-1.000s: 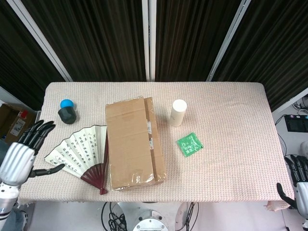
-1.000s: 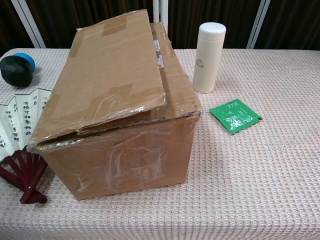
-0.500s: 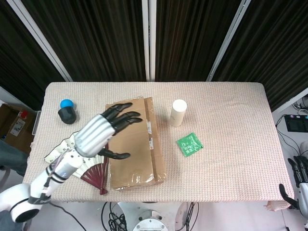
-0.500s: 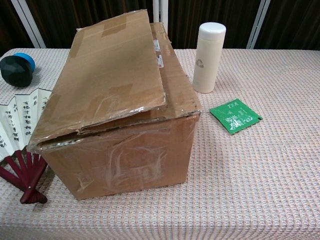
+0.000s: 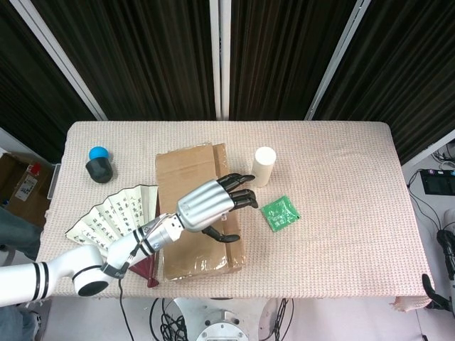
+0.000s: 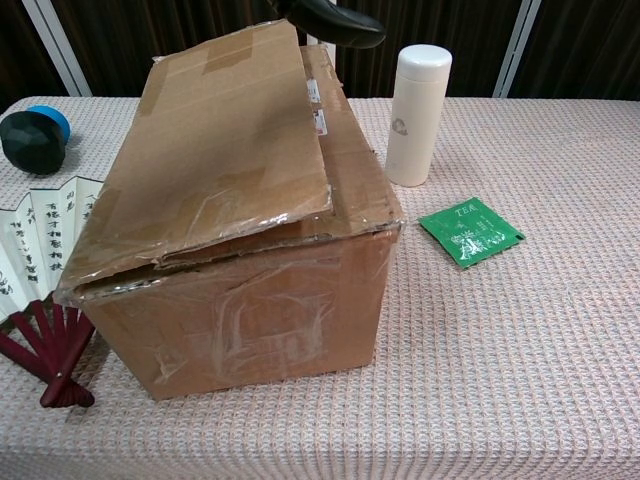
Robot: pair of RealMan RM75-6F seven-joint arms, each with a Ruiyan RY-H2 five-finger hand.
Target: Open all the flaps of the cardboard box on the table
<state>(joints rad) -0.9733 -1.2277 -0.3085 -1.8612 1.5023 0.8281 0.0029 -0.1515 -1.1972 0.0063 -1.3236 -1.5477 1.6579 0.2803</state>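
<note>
Centrally placed on table [image 5: 341, 149], covered in pale, woven, textured cloth: cardboard box [image 6: 240, 230], brown, rectangular, corrugated, with glossy tape patches and top flaps still folded down, the upper flap slightly lifted along its front edge. Positioned above the box's right side in the head view: left hand [image 5: 213, 204], silver-backed with black fingers [image 5: 238, 193] spread apart, holding nothing; contact with the box cannot be confirmed. Left of the box: paper folding fan [image 5: 117, 220], opened, dark red ribs. Right of the box: cream cylindrical bottle [image 6: 418, 115], upright; flat green tea packet [image 6: 470, 232]. Right hand: barely visible at frame edge, state cannot be determined.
</note>
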